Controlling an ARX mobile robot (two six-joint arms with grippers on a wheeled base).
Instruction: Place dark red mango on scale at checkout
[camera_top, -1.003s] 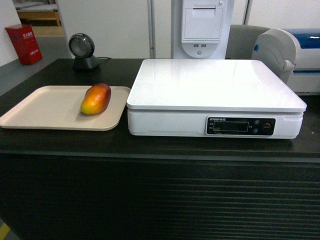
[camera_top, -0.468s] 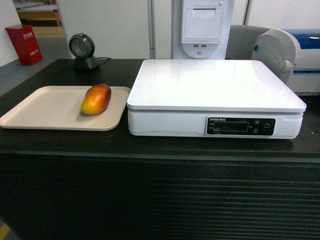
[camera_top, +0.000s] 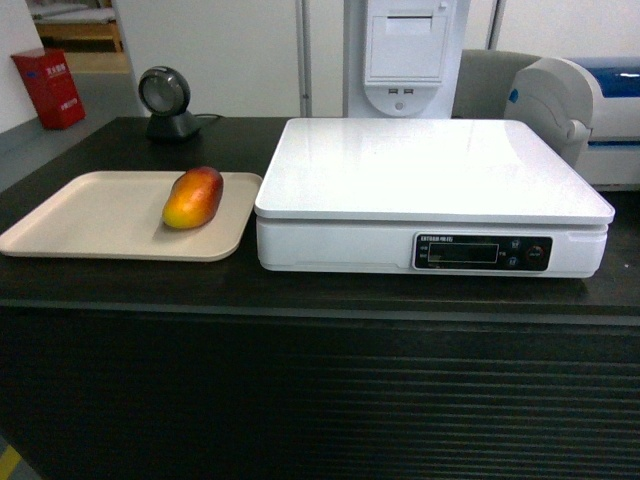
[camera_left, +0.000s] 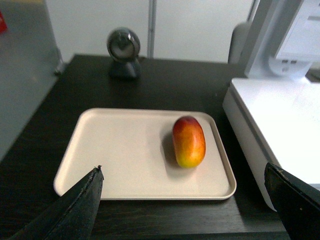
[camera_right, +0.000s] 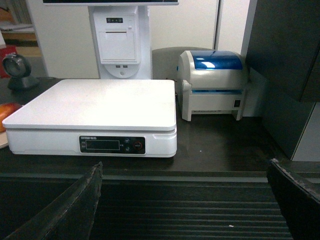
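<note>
The dark red mango (camera_top: 193, 197) (camera_left: 189, 141) lies on a beige tray (camera_top: 80, 215) (camera_left: 115, 150), near the tray's right side, its red end pointing away from me. To its right stands the white scale (camera_top: 430, 190) (camera_right: 95, 110), platform bare, on the dark checkout counter (camera_top: 320, 300). My left gripper (camera_left: 182, 172) hovers open short of the tray's near edge, the mango ahead between its fingers' line and apart from them. In front of the counter's ribbed face, my right gripper (camera_right: 185, 167) is open and holds nothing. Neither gripper shows in the head view.
A round black scanner (camera_top: 165, 100) stands at the counter's back left. A white and blue label printer (camera_right: 212, 82) sits right of the scale. A white terminal stand (camera_top: 405, 55) rises behind the scale. A red box (camera_top: 47, 88) is at far left.
</note>
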